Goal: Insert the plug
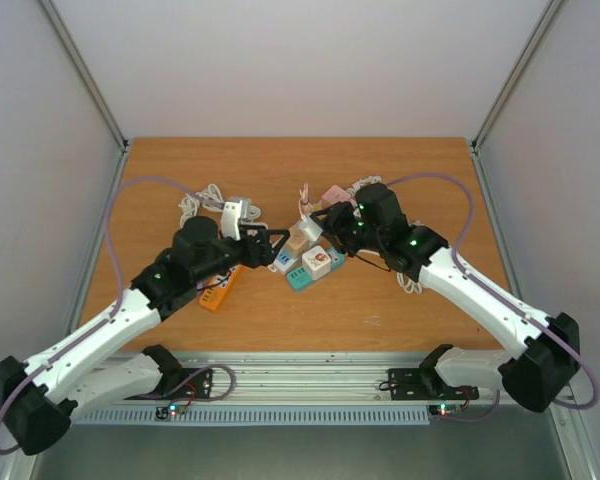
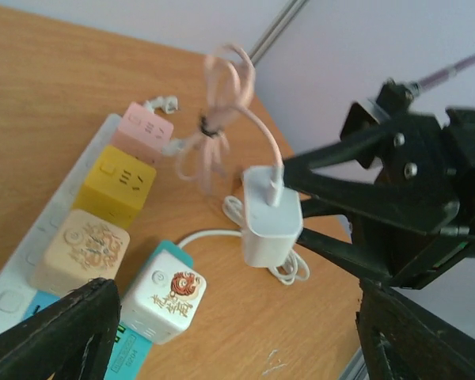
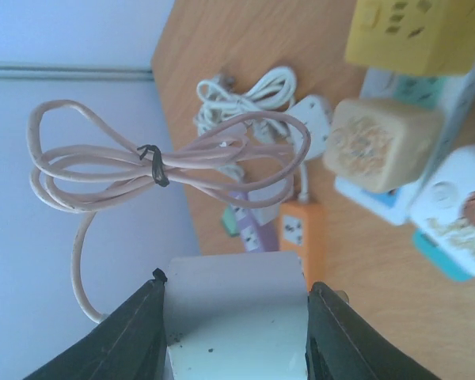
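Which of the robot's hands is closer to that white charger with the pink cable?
Right. The right hand is clamped on the white charger, holding it. The left hand sits open beside it, facing it, not touching.

Left wrist view: the power strip (image 2: 33, 237) runs out past the left and bottom edges, its near end hidden behind 1 blurred pincer finger (image 2: 59, 332). Right wrist view: the white charger (image 3: 236, 313) is cut off by the bottom edge (prongs not visible); the strip exits right. Top view: socket holes too small to tell.
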